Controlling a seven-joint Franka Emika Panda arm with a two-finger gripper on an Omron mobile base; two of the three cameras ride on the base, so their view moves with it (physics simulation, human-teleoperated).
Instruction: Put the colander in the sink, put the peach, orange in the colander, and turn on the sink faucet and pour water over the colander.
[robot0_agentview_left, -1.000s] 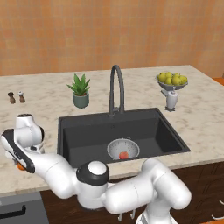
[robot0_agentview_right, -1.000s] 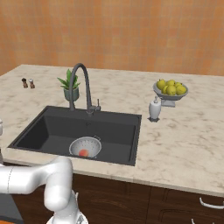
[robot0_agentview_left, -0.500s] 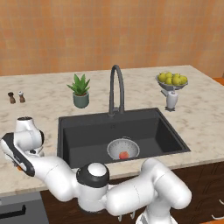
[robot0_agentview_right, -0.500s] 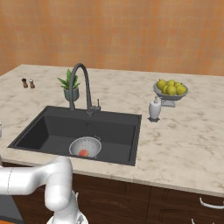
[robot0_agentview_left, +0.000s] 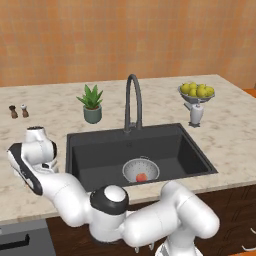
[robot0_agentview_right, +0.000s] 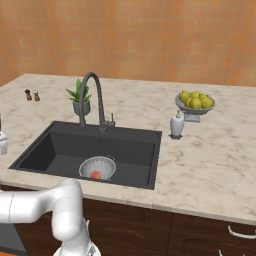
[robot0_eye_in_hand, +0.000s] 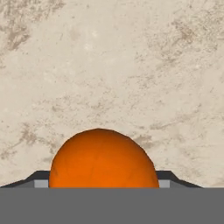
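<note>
I held the orange (robot0_eye_in_hand: 103, 159) between my fingers (robot0_eye_in_hand: 103, 183), closed on it, their dark tips showing at either side of the fruit low in the hand view. Beneath it lay bare marbled desk (robot0_eye_in_hand: 131, 65), with open stone all around and nothing else close by.

My arm was folded out to the left of the sink (robot0_agentview_left: 100, 150), its wrist over the desk beyond the sink's left rim, clear of the basin edge. The colander (robot0_agentview_left: 141, 169) sat inside the sink, toward the front wall and near the middle, with dark basin floor free on both sides of it. The peach (robot0_agentview_left: 142, 177) lay in the colander, against its front side.

The sink faucet (robot0_agentview_left: 133, 102) stood at the middle of the sink's back rim, its arched spout curving forward over the basin. A potted plant (robot0_agentview_left: 92, 103) stood behind the sink's back left corner, and two small shakers (robot0_agentview_left: 18, 111) were further left of it. A white dispenser (robot0_agentview_left: 196, 115) stood off the sink's back right corner, just in front of a bowl of yellow-green fruit (robot0_agentview_left: 197, 92).
</note>
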